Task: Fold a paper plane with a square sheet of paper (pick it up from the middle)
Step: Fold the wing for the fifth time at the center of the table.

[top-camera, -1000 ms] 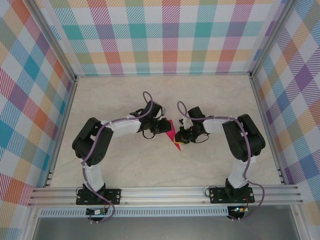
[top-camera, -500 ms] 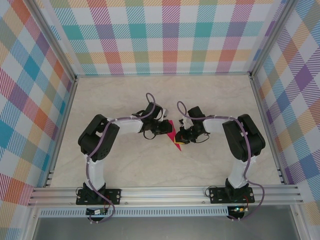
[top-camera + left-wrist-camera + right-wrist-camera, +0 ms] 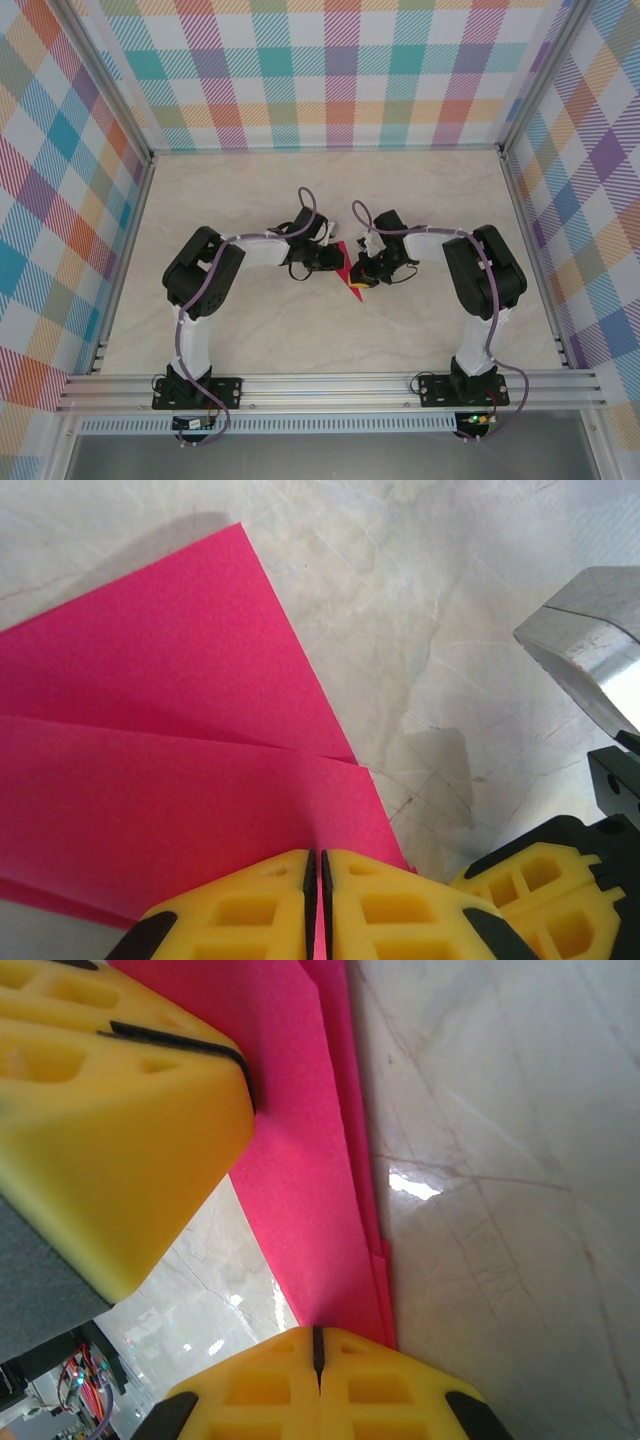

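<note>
A flat tabletop of pale cream, marble-veined material is seen. Near its middle a thin, folded sheet of magenta-pink paper is laid in overlapping layers, and a faint shadow is cast along one slightly raised edge.

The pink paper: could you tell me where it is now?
Top view: the pink paper lies mid-table, left gripper slightly open at it and right gripper shut on it.

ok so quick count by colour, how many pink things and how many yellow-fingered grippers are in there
pink: 1, the folded paper
yellow-fingered: 2, the left gripper and the right gripper
total: 3
</note>
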You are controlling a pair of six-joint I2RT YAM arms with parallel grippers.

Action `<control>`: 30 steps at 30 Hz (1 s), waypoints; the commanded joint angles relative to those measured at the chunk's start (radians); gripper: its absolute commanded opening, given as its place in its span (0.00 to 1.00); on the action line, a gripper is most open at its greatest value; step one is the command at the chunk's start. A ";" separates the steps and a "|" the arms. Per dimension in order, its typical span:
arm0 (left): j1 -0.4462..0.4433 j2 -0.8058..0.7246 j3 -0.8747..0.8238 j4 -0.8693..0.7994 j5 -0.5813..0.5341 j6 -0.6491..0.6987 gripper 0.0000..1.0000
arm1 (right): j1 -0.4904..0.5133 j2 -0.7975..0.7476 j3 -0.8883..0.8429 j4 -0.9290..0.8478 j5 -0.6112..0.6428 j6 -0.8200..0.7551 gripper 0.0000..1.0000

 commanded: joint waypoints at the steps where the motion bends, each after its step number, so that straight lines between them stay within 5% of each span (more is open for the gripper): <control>1: 0.022 0.044 0.041 -0.051 -0.090 0.071 0.14 | -0.001 0.055 -0.033 -0.122 0.141 -0.021 0.04; 21: 0.226 0.160 0.185 -0.116 -0.115 0.083 0.20 | -0.002 0.068 -0.034 -0.135 0.155 -0.023 0.03; 30: 0.252 0.059 0.238 -0.158 -0.051 0.053 0.26 | -0.002 0.050 -0.023 -0.124 0.130 -0.019 0.03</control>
